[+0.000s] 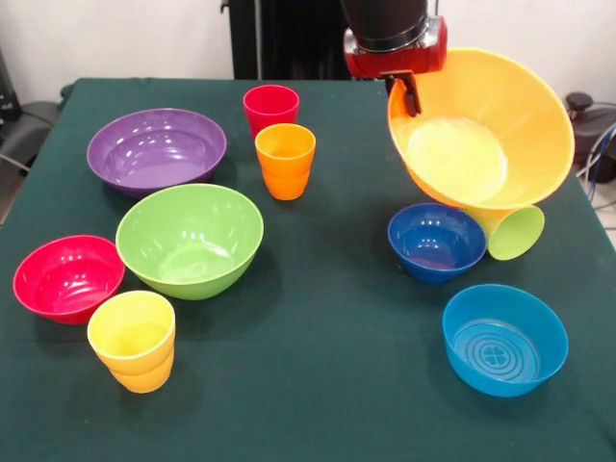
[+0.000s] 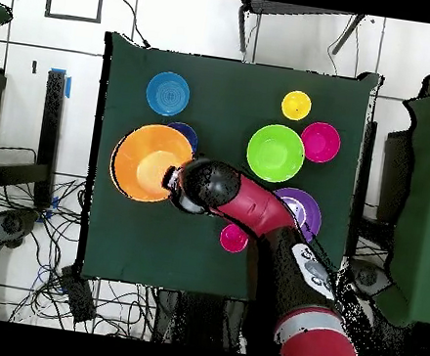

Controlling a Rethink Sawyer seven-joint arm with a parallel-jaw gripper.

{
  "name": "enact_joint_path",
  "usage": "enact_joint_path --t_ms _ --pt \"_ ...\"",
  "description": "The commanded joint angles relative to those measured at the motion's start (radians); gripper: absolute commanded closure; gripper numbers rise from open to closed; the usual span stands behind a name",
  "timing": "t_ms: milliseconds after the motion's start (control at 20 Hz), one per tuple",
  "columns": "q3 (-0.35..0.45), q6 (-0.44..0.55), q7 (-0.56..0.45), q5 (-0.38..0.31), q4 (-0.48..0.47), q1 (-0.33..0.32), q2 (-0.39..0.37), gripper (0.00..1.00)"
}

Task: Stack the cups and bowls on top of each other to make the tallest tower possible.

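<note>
Gripper (image 1: 409, 94): one, closed on the rim of the orange bowl (image 1: 500, 106), which hangs tilted, its opening facing the camera.

Bowls: six. The orange one is in the grip at the table's 2 o'clock; purple bowl (image 1: 157, 149) at 10 o'clock; lime bowl (image 1: 190, 239) near centre; red bowl (image 1: 68, 277) at 8 o'clock; dark blue bowl (image 1: 437, 241) just below the orange one; light blue bowl (image 1: 504, 339) at 4 o'clock.

Cups: four. Red cup (image 1: 270, 109) and orange cup (image 1: 285, 160) at 12 o'clock, upright; yellow cup (image 1: 133, 341) at 7 o'clock; green cup (image 1: 510, 231) on its side, touching the orange bowl's base.
</note>
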Motion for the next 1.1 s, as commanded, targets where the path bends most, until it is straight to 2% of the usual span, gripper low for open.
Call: enact_joint_path --t_ms 50,350,550,800,1100 --pt "0.125 -0.021 0.070 0.043 -0.112 -0.019 0.006 1.00" --pt "0.085 -0.030 0.039 -0.022 -0.211 -0.022 0.070 1.00" --pt "0.079 -0.037 0.015 -0.041 -0.275 -0.029 0.117 1.00" --pt "0.085 -0.086 0.012 -0.052 -0.295 -0.037 0.153 1.00" --pt "0.036 -0.018 -0.003 -0.087 -0.423 -0.003 0.212 1.00"
